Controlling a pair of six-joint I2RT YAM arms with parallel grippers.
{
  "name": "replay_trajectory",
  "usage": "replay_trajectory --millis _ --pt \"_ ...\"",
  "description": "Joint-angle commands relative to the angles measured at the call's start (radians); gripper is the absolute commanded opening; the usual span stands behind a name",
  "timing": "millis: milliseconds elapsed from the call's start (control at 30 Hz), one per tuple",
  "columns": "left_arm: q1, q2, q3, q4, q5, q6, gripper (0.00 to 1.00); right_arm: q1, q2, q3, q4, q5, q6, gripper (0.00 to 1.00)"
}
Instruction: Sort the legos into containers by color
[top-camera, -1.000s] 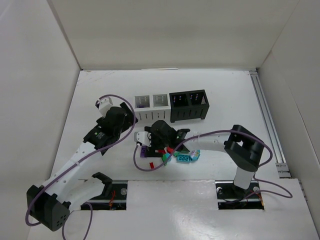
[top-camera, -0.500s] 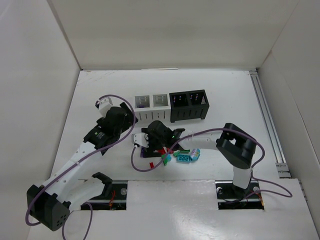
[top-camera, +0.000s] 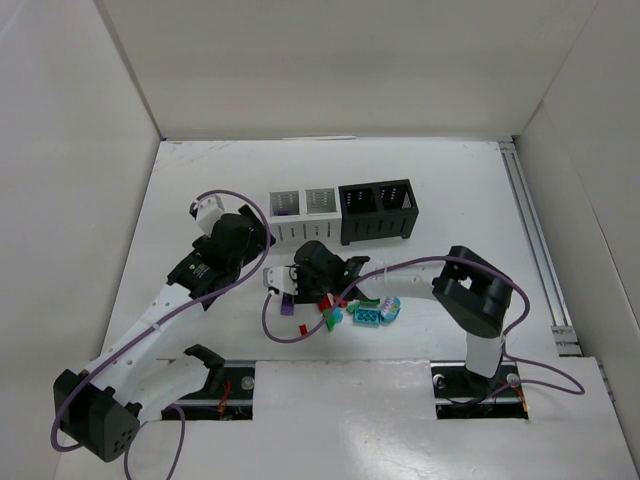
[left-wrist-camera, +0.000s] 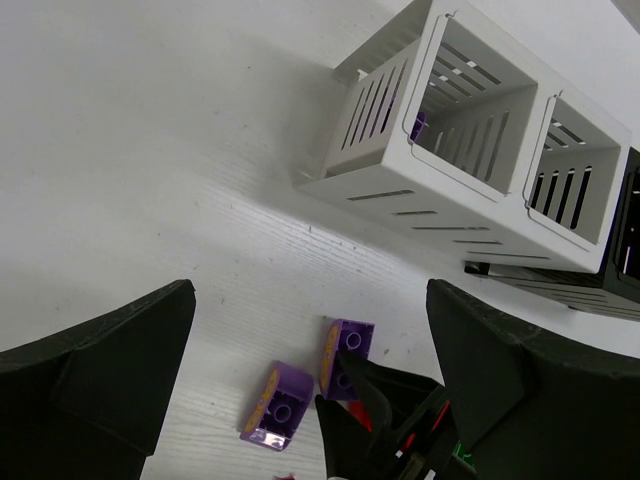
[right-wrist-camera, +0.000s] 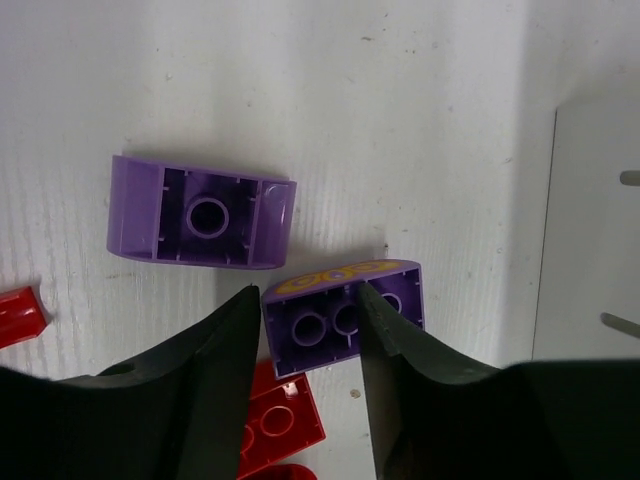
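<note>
Barely started. One purple piece is in the white bin at the 9 o'clock end of the containers; nothing visible in the other bins. The remaining legos lie loose on the worktop at 6 o'clock of the row: purple, red, green, teal. Right hand is parted over the printed purple brick, apparently not clamped. Left hand is wide apart, holding nothing, at 8 o'clock of the bins.

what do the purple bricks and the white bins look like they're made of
purple bricks: moulded hard plastic, it seems; smooth, slight sheen, hollow ribbed undersides with tubes.
white bins: likely plastic too; matte, thin walls with clean slots. Painted metal not ruled out.
</note>
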Motion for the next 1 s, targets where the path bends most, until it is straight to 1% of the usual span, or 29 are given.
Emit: replay_trajectory --millis 0,67,100,167,200,267,300,333,367,400,433,500,533,567,633,667,700,733,800,833,867,933,967 --pt "0.002 0.000 -0.006 -0.006 -0.020 -0.014 1.00 0.004 -0.006 0.033 -0.002 -0.021 -0.004 0.48" --pt "0.002 0.000 -0.006 -0.006 -0.020 -0.014 1.00 0.004 -0.020 0.033 -0.002 -0.021 -0.014 0.44" --pt "0.002 0.000 -0.006 -0.006 -0.020 -0.014 1.00 0.004 -0.020 0.033 -0.002 -0.030 -0.014 0.40" --pt "0.002 0.000 -0.006 -0.006 -0.020 -0.014 1.00 0.004 -0.055 0.033 -0.002 -0.030 -0.024 0.37" --pt "0.002 0.000 -0.006 -0.006 -0.020 -0.014 1.00 0.004 -0.064 0.024 -0.002 -0.030 -0.024 0.33" --pt "0.002 0.000 -0.006 -0.006 -0.020 -0.014 1.00 0.004 -0.080 0.024 -0.002 -0.030 -0.024 0.33" --pt "0.002 0.000 -0.006 -0.006 -0.020 -0.014 1.00 0.004 -0.080 0.024 -0.011 -0.030 -0.024 0.37" --pt "0.002 0.000 -0.006 -0.006 -0.020 -0.014 1.00 0.004 -0.090 0.024 -0.011 -0.018 -0.011 0.45" --pt "0.002 0.000 -0.006 -0.006 -0.020 -0.014 1.00 0.004 -0.090 0.033 -0.020 -0.004 0.030 0.49" --pt "0.002 0.000 -0.006 -0.015 -0.020 -0.014 1.00 0.004 -0.090 0.033 -0.021 0.014 0.051 0.47" --pt "0.002 0.000 -0.006 -0.015 -0.020 -0.014 1.00 0.004 -0.090 0.033 -0.021 0.015 0.066 0.41" --pt "0.002 0.000 -0.015 -0.006 -0.011 -0.014 1.00 0.004 -0.099 0.033 -0.021 0.050 0.136 0.41" --pt "0.002 0.000 -0.015 -0.006 -0.011 -0.014 1.00 0.004 -0.100 0.033 -0.021 0.082 0.153 0.43" --pt "0.002 0.000 -0.015 -0.006 -0.011 -0.014 1.00 0.004 -0.100 0.043 -0.021 0.103 0.176 0.52" --pt "0.002 0.000 -0.015 -0.006 -0.011 -0.014 1.00 0.004 -0.100 0.043 -0.021 0.139 0.268 0.58" --pt "0.002 0.000 -0.015 0.006 0.000 -0.014 1.00 0.004 -0.087 0.043 -0.021 0.151 0.328 0.66" --pt "0.002 0.000 -0.024 0.006 0.000 -0.014 1.00 0.004 -0.087 0.043 -0.021 0.151 0.432 0.69" --pt "0.002 0.000 -0.024 0.017 0.009 -0.014 1.00 0.004 -0.087 0.043 -0.021 0.169 0.489 0.69" --pt "0.002 -0.009 -0.033 0.028 0.018 -0.014 1.00 0.004 -0.087 0.043 -0.011 0.244 0.578 0.74" --pt "0.002 -0.020 -0.059 0.042 0.030 -0.014 1.00 0.004 -0.087 0.043 -0.011 0.272 0.651 0.74" --pt "0.002 -0.033 -0.068 0.051 0.044 -0.014 1.00 0.004 -0.098 0.043 -0.011 0.297 0.688 0.75" --pt "0.002 -0.058 -0.093 0.063 0.053 -0.014 1.00 0.004 -0.098 0.033 -0.011 0.352 0.774 0.75" --pt "0.002 -0.058 -0.093 0.063 0.054 -0.025 1.00 0.004 -0.098 0.033 -0.011 0.352 0.804 0.75"
